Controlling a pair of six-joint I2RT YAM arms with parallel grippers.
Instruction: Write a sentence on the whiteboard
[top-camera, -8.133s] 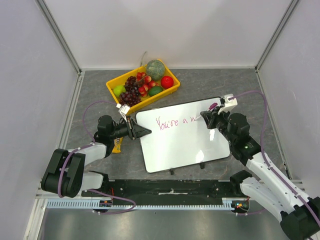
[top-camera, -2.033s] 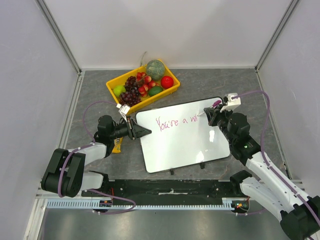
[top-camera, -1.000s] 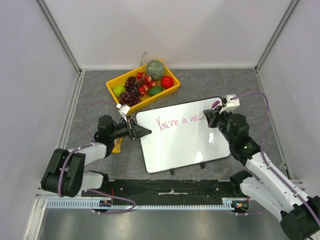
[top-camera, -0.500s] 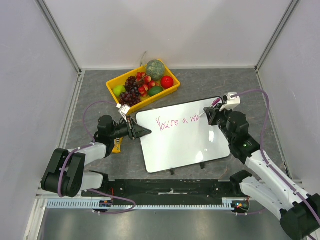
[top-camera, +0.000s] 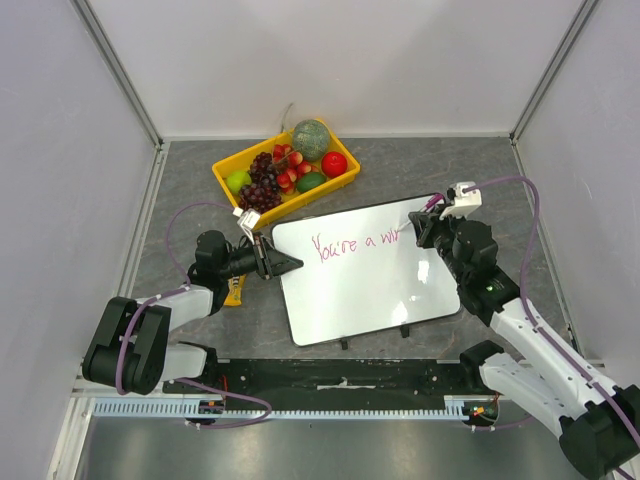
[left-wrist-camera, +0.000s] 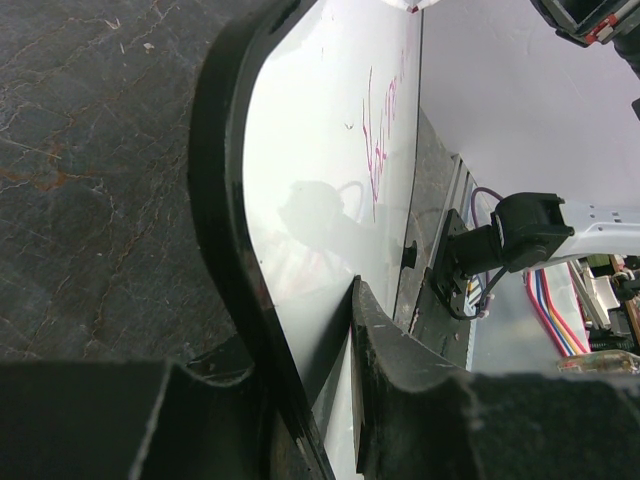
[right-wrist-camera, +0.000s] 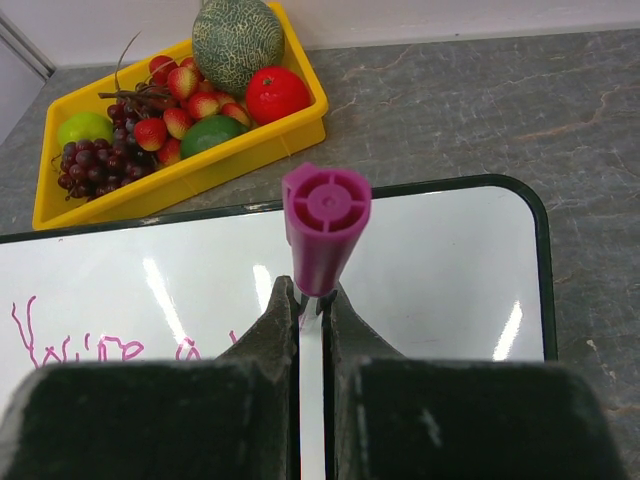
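Adding letters (top-camera: 398, 238) after "You're a w": my right claw (right-wrist-camera: 310, 300) grips the purple marker (right-wrist-camera: 325, 225), left claw (top-camera: 288, 264) clamps the glossy white whiteboard (top-camera: 350, 295); sentence unfinished.

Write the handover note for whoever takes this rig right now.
Left end effector: shut on the whiteboard, clamping its left edge.
Right end effector: shut on a purple marker, over the board's far right part; tip contact not visible.
Done: purple writing, "You're a w…", along the far edge.
Left: the rest of the sentence; little room remains on that line.
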